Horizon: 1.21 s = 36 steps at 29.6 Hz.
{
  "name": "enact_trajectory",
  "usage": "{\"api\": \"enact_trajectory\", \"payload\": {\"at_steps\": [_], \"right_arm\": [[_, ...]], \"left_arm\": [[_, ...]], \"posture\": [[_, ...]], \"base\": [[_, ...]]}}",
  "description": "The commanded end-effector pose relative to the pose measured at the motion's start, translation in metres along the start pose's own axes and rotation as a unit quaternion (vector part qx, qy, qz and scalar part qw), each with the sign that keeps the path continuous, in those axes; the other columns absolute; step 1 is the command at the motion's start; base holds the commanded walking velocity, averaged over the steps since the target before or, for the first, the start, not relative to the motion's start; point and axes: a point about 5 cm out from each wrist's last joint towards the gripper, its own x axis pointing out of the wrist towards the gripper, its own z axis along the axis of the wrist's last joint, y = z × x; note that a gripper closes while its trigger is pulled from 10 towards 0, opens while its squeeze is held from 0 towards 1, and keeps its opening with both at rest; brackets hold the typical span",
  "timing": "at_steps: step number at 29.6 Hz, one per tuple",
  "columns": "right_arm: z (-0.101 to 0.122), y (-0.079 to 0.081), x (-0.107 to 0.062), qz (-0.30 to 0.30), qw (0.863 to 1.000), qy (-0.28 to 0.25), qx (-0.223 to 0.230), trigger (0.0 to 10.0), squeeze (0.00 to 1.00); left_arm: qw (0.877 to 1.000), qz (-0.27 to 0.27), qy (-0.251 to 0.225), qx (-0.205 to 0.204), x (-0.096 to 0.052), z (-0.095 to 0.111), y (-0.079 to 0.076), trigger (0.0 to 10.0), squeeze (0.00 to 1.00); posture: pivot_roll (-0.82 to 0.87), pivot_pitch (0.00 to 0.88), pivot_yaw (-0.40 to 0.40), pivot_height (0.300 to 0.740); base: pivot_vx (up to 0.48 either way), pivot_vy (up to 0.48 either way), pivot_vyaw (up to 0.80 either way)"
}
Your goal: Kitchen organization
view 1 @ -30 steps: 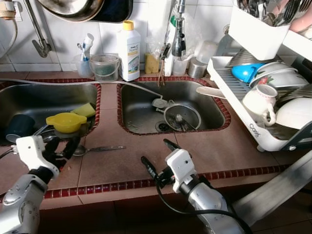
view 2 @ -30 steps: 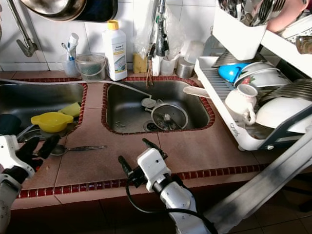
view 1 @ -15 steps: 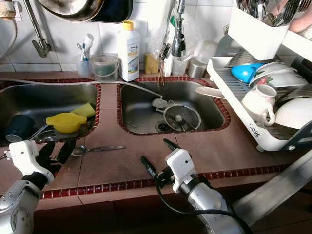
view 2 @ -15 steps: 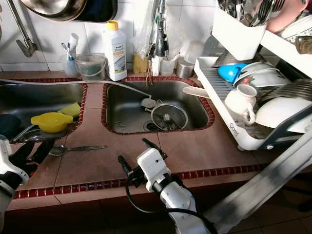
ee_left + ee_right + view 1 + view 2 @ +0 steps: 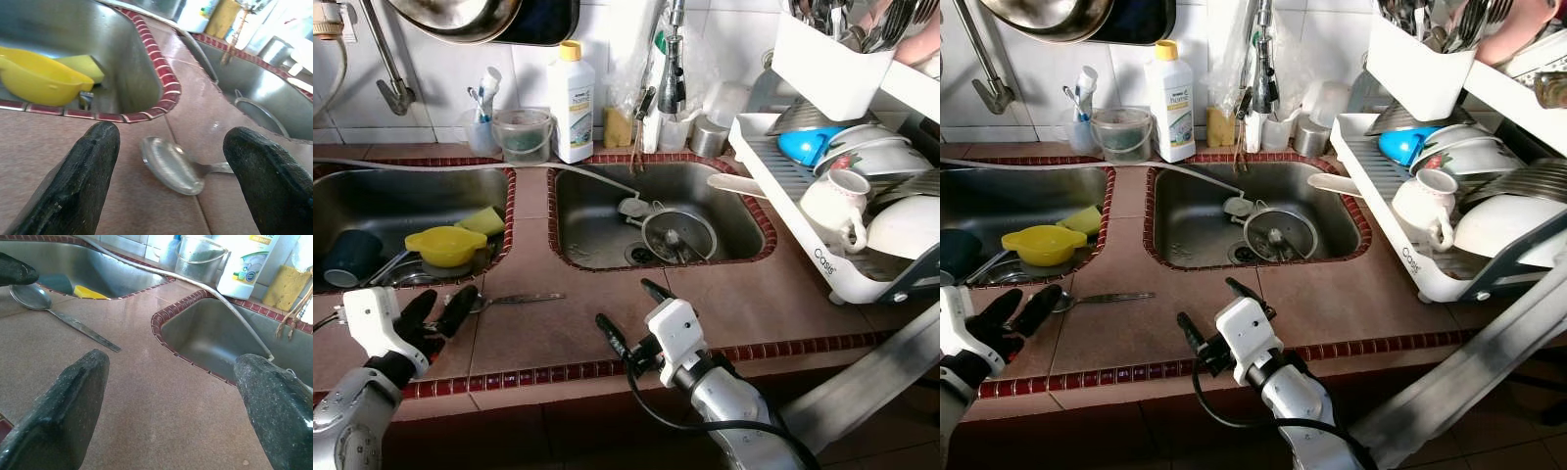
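A metal spoon point(image 5: 509, 299) lies on the brown tiled counter point(image 5: 578, 333) between the two sinks, its bowl pointing to my left. My left gripper point(image 5: 438, 311) is open and low over the counter. Its fingertips sit just short of the spoon's bowl point(image 5: 171, 166), which lies ahead between the two black fingers point(image 5: 98, 161) without touching them. My right gripper point(image 5: 633, 315) is open above the counter's front edge with nothing in it. The spoon point(image 5: 63, 316) lies off to its side.
The left sink point(image 5: 401, 201) holds a yellow bowl point(image 5: 445, 245), a sponge point(image 5: 487, 220) and a dark cup point(image 5: 347, 257). A strainer point(image 5: 677, 235) lies in the right sink. A full dish rack point(image 5: 783, 186) stands at the right. A detergent bottle point(image 5: 573, 103) and tubs line the wall.
My left gripper has dropped lower and turned toward the spoon's bowl, its fingers now spread on the counter side of the sink edge. The right arm and the spoon have not moved.
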Motion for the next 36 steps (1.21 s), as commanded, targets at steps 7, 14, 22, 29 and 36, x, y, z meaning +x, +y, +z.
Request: {"api": "enact_trajectory", "payload": {"at_steps": [7, 14, 22, 29, 36], "right_arm": [[0.005, -0.002, 0.000, -0.003, 1.000, -0.012, -0.002, 10.0, 0.00], [0.005, -0.002, 0.000, -0.004, 1.000, -0.012, -0.003, 10.0, 0.00], [0.005, -0.002, 0.000, -0.004, 1.000, -0.012, -0.003, 10.0, 0.00], [0.005, -0.001, 0.000, -0.005, 1.000, -0.013, -0.004, 10.0, 0.00], [0.005, -0.001, 0.000, -0.005, 1.000, -0.014, -0.004, 10.0, 0.00]], "left_arm": [[1.000, -0.021, 0.009, 0.008, 0.001, 0.000, -0.007, 10.0, 0.00], [0.998, -0.046, 0.023, 0.018, -0.001, -0.002, -0.015, 10.0, 0.00], [0.998, -0.054, 0.032, 0.022, -0.002, -0.005, -0.018, 10.0, 0.00], [0.997, -0.058, 0.034, 0.025, -0.002, -0.006, -0.020, 0.1, 0.00], [0.997, -0.063, 0.036, 0.024, -0.001, -0.006, -0.021, 0.0, 0.00]], "posture": [[-0.07, 0.036, -0.036, 0.740], [-0.07, 0.039, -0.037, 0.740], [-0.07, 0.040, -0.038, 0.740], [-0.07, 0.036, -0.035, 0.740], [-0.07, 0.032, -0.033, 0.740]], "base": [[0.000, 0.000, 0.00], [0.000, 0.000, 0.00], [0.000, 0.000, 0.00], [0.000, 0.000, 0.00], [0.000, 0.000, 0.00]]}}
